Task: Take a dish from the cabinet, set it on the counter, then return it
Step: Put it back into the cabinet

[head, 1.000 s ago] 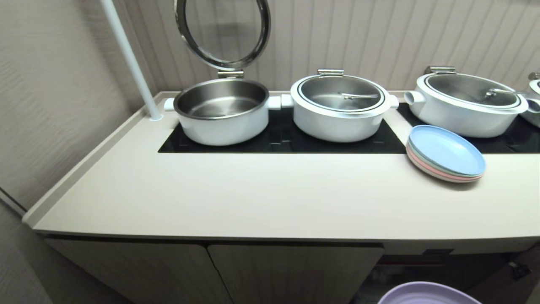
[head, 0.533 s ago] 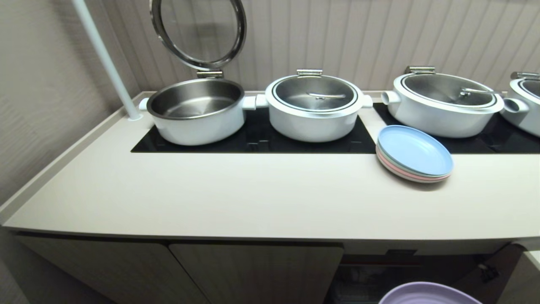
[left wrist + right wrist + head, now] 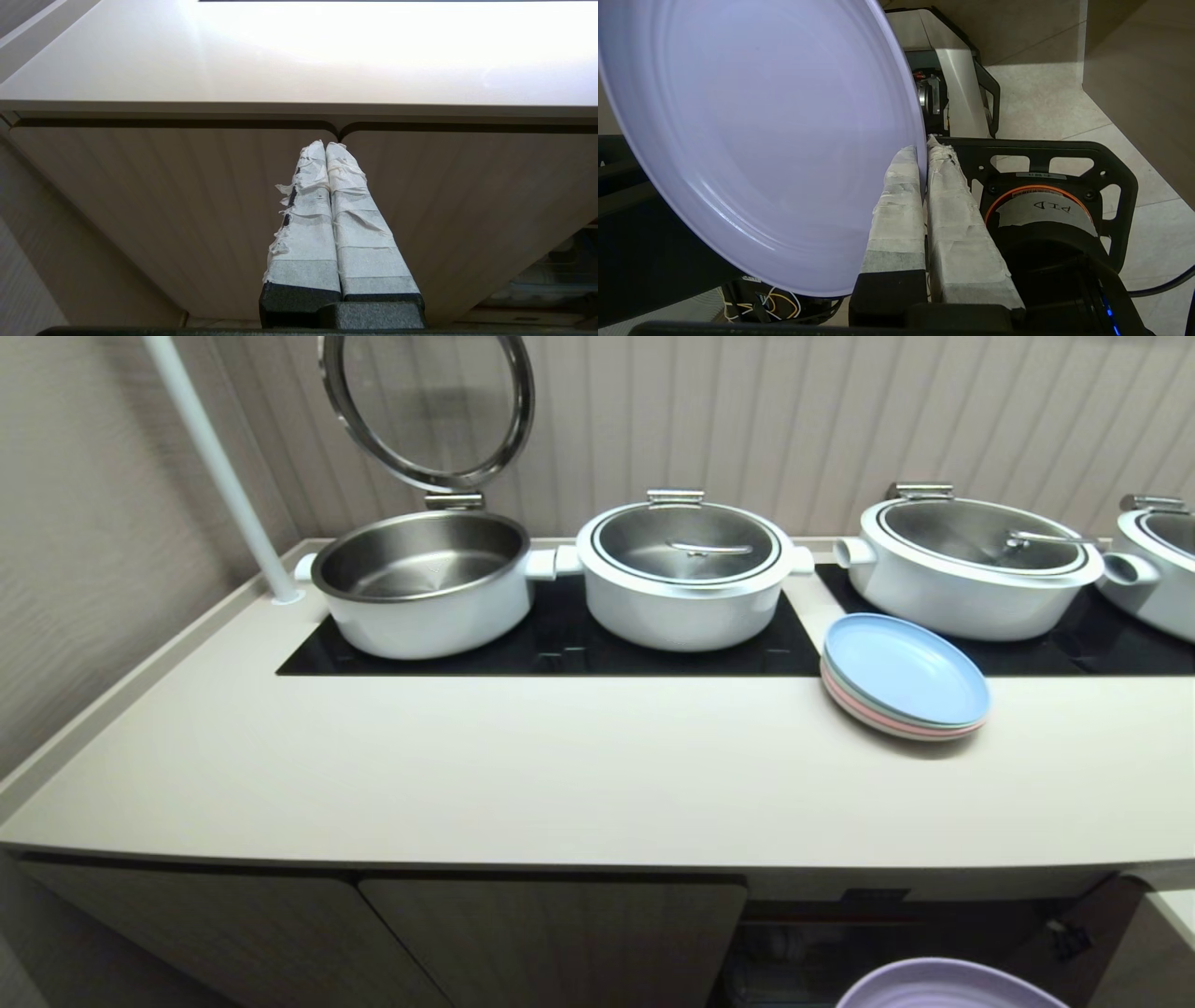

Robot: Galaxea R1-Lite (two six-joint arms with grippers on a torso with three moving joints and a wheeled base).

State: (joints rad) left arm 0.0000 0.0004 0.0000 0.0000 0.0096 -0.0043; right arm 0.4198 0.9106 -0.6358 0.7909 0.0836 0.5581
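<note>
A: Closest to us, what's the right gripper (image 3: 923,154) got?

B: It's pinched tight on the rim of the round, shallow lavender-purple plastic plate (image 3: 756,135), the taped fingers (image 3: 896,210) on either side of the edge. The plate hangs low in front of the pale beige wood-grain cabinet (image 3: 551,943), below the counter edge, with only its top arc visible from above.

A: And the left gripper (image 3: 325,145)?

B: Clenched on nothing, both taped fingers pressed together, pointing at the seam between two cabinet doors.

A: Further back?

B: The long cream-beige counter (image 3: 560,775) is bare at the front. On its right side sits a stack of plates, light blue on top (image 3: 904,674), just touching the black glass cooktop panel (image 3: 560,649). On the panel stand white pots: the left one (image 3: 425,583) with its round lid (image 3: 428,406) raised, the next (image 3: 686,574) lidded.
</note>
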